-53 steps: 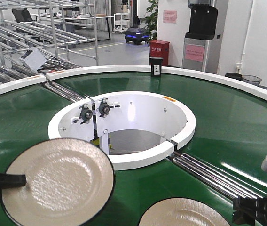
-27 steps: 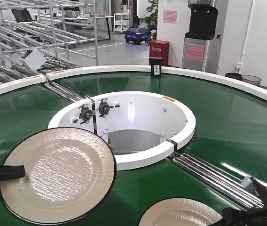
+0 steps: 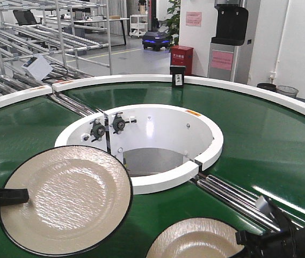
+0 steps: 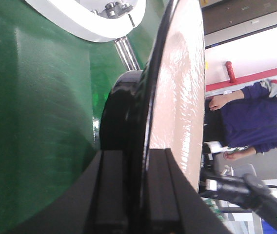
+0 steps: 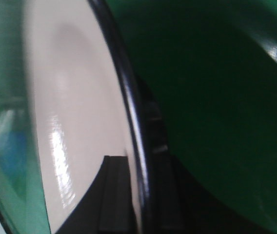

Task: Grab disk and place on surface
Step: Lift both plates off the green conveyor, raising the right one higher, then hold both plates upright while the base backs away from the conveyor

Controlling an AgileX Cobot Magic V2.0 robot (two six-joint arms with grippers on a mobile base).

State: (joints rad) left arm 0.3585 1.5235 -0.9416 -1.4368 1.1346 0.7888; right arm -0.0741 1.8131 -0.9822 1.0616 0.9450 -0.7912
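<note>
Two cream disks with black rims show in the front view. The left disk [image 3: 66,201] hangs tilted above the green belt [image 3: 249,134], and my left gripper [image 3: 14,196] is shut on its left rim. In the left wrist view that disk [image 4: 180,97] stands edge-on between the fingers of the left gripper [image 4: 138,195]. The second disk [image 3: 195,242] is at the bottom edge, with my right gripper [image 3: 242,239] shut on its right rim. In the right wrist view the right gripper [image 5: 141,195] has one finger on each side of the rim of its disk [image 5: 65,97]. The dark tabletop surface is in view.
A white inner ring [image 3: 206,156] surrounds an open well in the belt's middle. Metal rollers [image 3: 233,196] cross the belt on the right, and others [image 3: 72,102] on the left. A black box [image 3: 178,77] stands on the far white rim. A person [image 4: 255,117] stands nearby.
My right gripper has come in from the right and closed on the lower disk's rim, and that disk has shifted left. The left disk has risen slightly.
</note>
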